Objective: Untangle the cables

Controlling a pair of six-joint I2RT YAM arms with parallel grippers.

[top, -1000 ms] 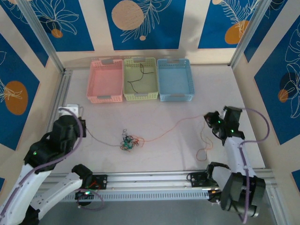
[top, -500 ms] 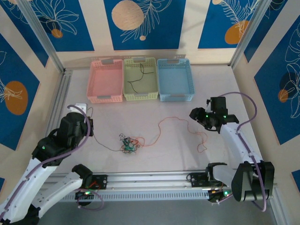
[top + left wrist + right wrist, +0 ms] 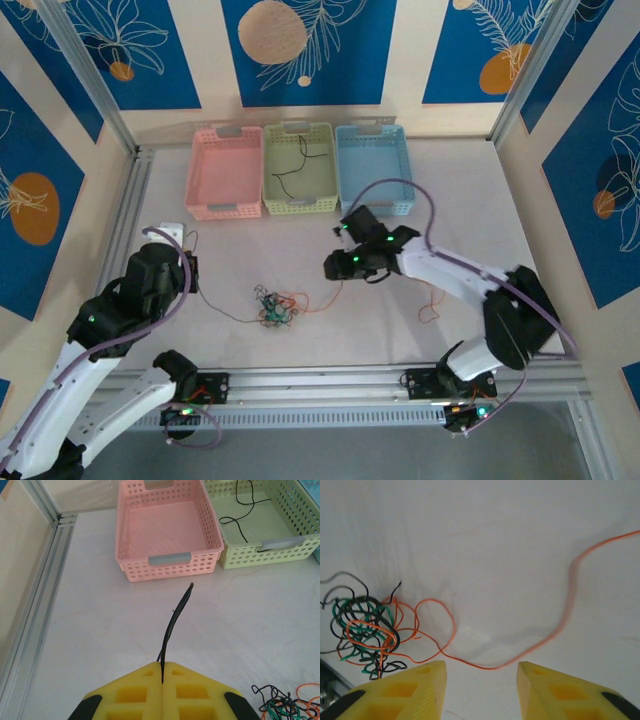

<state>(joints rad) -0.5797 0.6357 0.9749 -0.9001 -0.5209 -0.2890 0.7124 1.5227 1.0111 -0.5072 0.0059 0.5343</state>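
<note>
Presently the left fingers (image 3: 135, 692) were clamped on a black wire (image 3: 175, 615), probably anchoring it so the knot of cables (image 3: 274, 305), lying on the table (image 3: 400, 335), could be drawn apart. The right fingers (image 3: 415, 690) stood apart and empty over the orange wire (image 3: 562, 622), seemingly lining up a pinch. Versus 0.5 s ago, the right fingers had swung from the table's right side inward, toward the knot.

Right gripper (image 3: 335, 265) now far leftward, near the cables (image 3: 272, 305); orange strand (image 3: 560, 625) slacker
</note>
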